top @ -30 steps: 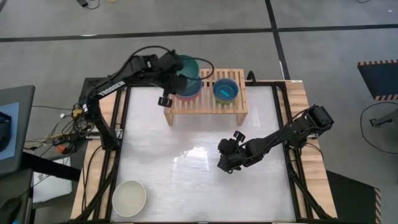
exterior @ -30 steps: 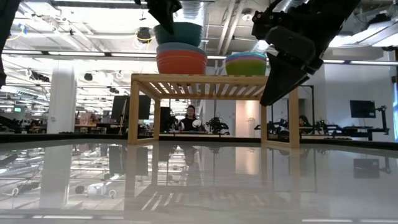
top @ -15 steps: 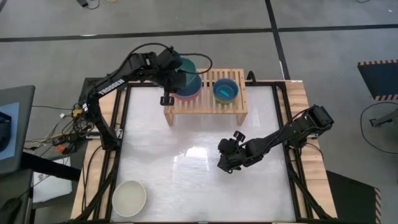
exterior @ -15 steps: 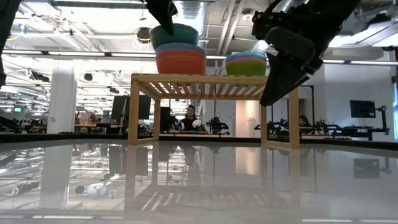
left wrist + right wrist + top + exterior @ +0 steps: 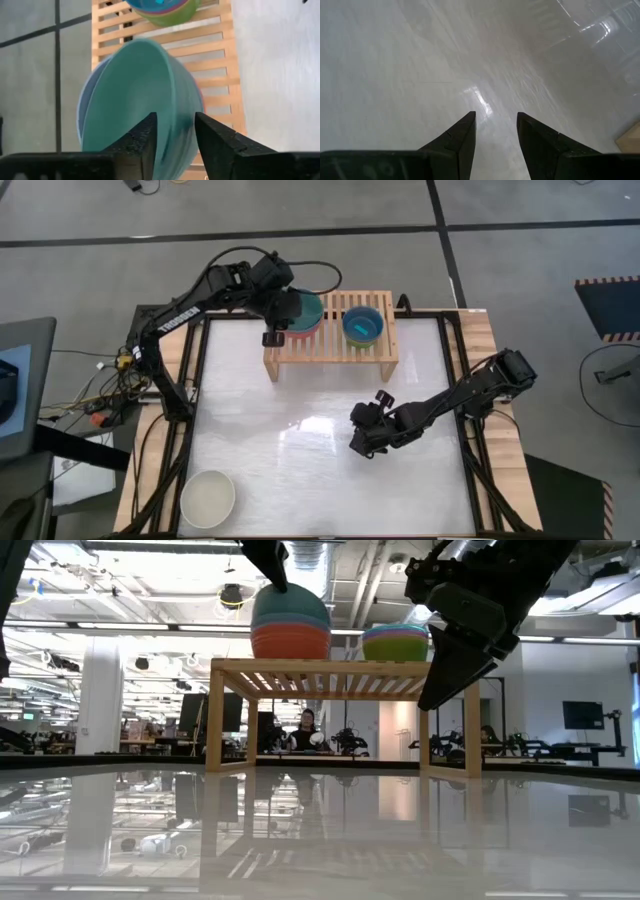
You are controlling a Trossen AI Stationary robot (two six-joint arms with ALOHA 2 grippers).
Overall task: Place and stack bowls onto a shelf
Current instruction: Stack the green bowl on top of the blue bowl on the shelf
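Observation:
On the light-wood shelf (image 5: 330, 348) (image 5: 340, 675) stand two stacks of bowls. In the left stack a dark green bowl (image 5: 305, 310) (image 5: 290, 602) (image 5: 135, 95) sits nested on top, over a slate blue bowl and a red bowl (image 5: 290, 644). My left gripper (image 5: 278, 320) (image 5: 175, 117) hangs open over this stack; its fingers stand on either side of the green bowl's near rim. The right stack (image 5: 362, 325) (image 5: 395, 642) has a cyan bowl on top. My right gripper (image 5: 357, 446) (image 5: 496, 117) waits open above the bare table.
A cream white bowl (image 5: 207, 498) stands alone at the table's near left corner. The shelf sits at the far edge, with open table top (image 5: 300, 470) in front of it. A person shows far off in the room behind the shelf (image 5: 305, 730).
My left gripper has opened and let go of the dark green bowl. The bowl, held a little above the left stack before, has dropped and now sits nested in the slate blue bowl. The right arm has kept still.

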